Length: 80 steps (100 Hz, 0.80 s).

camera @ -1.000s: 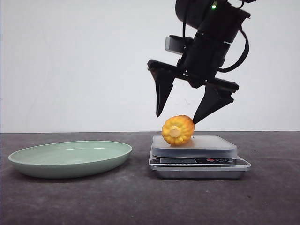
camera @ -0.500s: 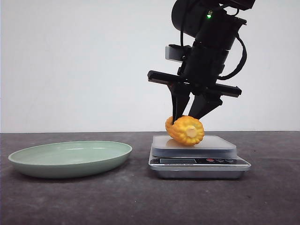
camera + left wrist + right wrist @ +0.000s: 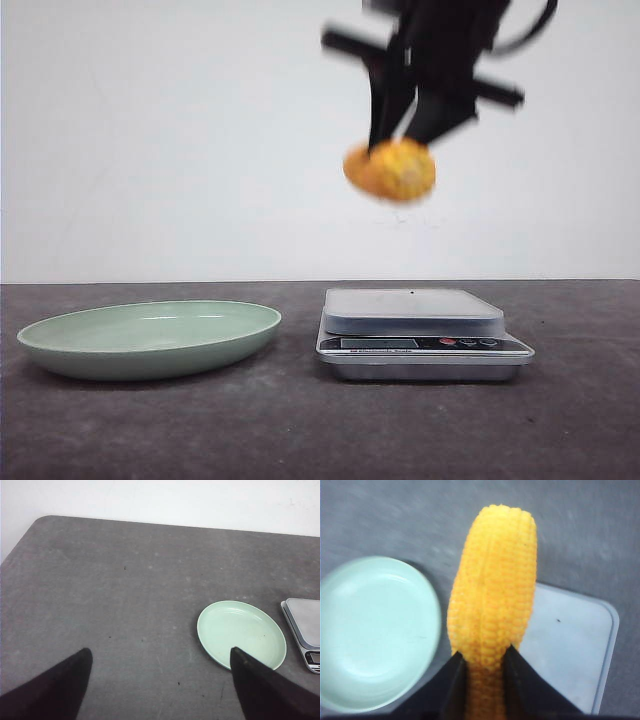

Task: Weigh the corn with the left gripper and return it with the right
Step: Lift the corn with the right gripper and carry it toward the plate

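A: Surroundings? 
B: Dark grey tabletop (image 3: 200, 420). Green plate (image 3: 150, 338) to the left, silver kitchen scale (image 3: 424, 335) just beside it on the right, not touching. The scale's platform is bare. Nothing stands between plate and scale.

A: Corn position? 
B: The corn (image 3: 392, 170) hangs in the air, well above the scale, clamped by the right gripper (image 3: 405, 125). The front view is motion-blurred there, so the cob's outline is soft.

A: Grip detail? 
B: In the right wrist view the two dark fingers (image 3: 452, 682) pinch the near end of the cob from both sides, narrow gap, kernels touching both. The far end sticks out beyond the tips, over the edge between plate and scale below.

A: Left side? 
B: The left gripper (image 3: 160, 685) shows only in its own wrist view: fingers spread wide, holding nothing, high over the tabletop, with the plate and a corner of the scale seen beyond. The front view does not show it at all.
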Tool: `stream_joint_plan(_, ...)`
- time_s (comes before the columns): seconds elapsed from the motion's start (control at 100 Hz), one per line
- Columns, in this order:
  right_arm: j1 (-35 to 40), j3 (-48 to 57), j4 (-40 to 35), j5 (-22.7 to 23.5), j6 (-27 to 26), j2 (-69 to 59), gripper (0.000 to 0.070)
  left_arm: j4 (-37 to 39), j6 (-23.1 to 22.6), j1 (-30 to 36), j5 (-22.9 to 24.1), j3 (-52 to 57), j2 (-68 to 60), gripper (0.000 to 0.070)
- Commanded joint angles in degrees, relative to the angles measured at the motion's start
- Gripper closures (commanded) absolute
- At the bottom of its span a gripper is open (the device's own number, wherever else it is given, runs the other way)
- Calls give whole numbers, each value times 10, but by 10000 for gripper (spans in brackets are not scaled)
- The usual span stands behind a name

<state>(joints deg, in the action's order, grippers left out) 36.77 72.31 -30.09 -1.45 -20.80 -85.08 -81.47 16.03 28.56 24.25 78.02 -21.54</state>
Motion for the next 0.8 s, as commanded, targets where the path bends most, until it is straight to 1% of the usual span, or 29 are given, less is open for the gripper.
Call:
stream_joint_plan(0.0,17,36,-22,3,9,-6,700,-24,-5,2,1,6,-5,187)
stream_joint_plan(0.11,43,93,-55,3,21,-6,700,-24,-4,2,1,7,-5,187)
stream_joint_plan(0.26,84,148,-36,-1,20,-17,700,-24,-1,2,1,7,-5,187)
stream_joint_plan(0.4,104,193,-40,0,19,-54,700,-24,0,2,1,7,-5,187)
stream_joint_plan(0.62,125,238,-47,1,19,-143,700,-24,1,2,1,7,-5,187)
stream_joint_plan(0.79,129,243,-35,3,19,-215,700,-24,1,2,1,7,-5,188)
